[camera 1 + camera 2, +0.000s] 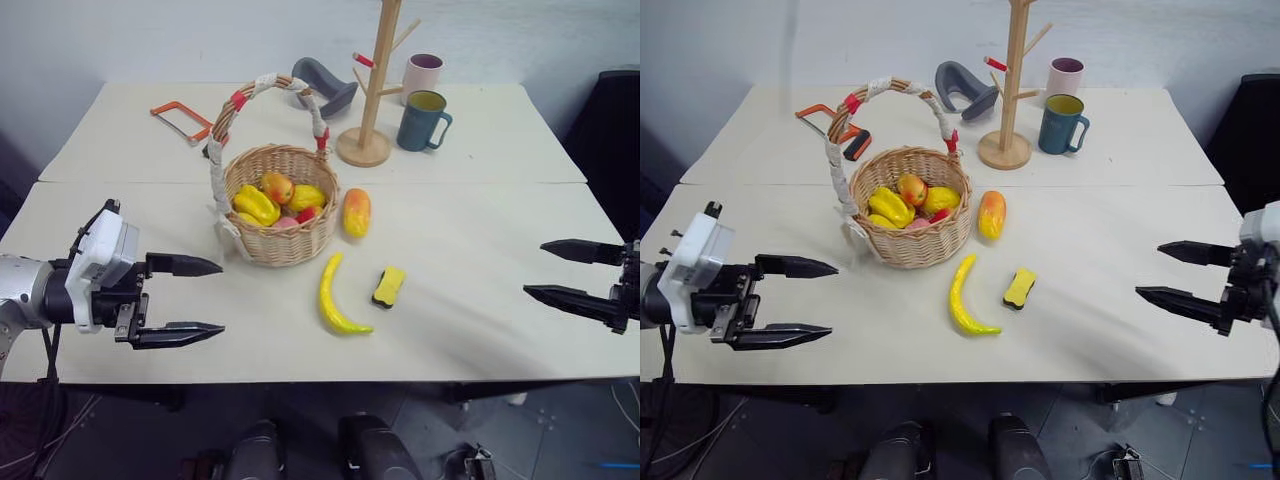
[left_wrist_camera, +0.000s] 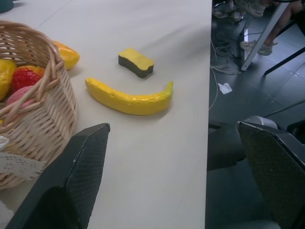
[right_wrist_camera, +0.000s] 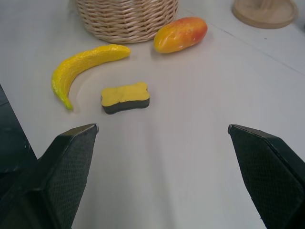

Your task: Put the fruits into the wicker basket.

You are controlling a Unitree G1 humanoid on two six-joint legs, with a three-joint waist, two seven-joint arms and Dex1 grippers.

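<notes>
The round wicker basket (image 1: 281, 242) with its tall wrapped handle stands mid-table, holding several small yellow and red-orange fruits (image 1: 257, 204). An orange-red mango (image 1: 356, 212) lies just right of it on the table. A long yellow banana (image 1: 333, 296) rests in front of the basket. My left gripper (image 1: 207, 297) hovers open at the table's left front, well left of the banana, nothing between its fingers. My right gripper (image 1: 541, 268) is open too, at the right front edge, pointing toward the fruits from a distance.
A yellow-and-black sponge (image 1: 389, 286) lies beside the banana. At the back stand a wooden mug tree (image 1: 369, 100), a teal mug (image 1: 423, 120), a pink mug (image 1: 421, 75), a grey object (image 1: 325, 86) and an orange hacksaw (image 1: 182, 121). A seam divides the two tables.
</notes>
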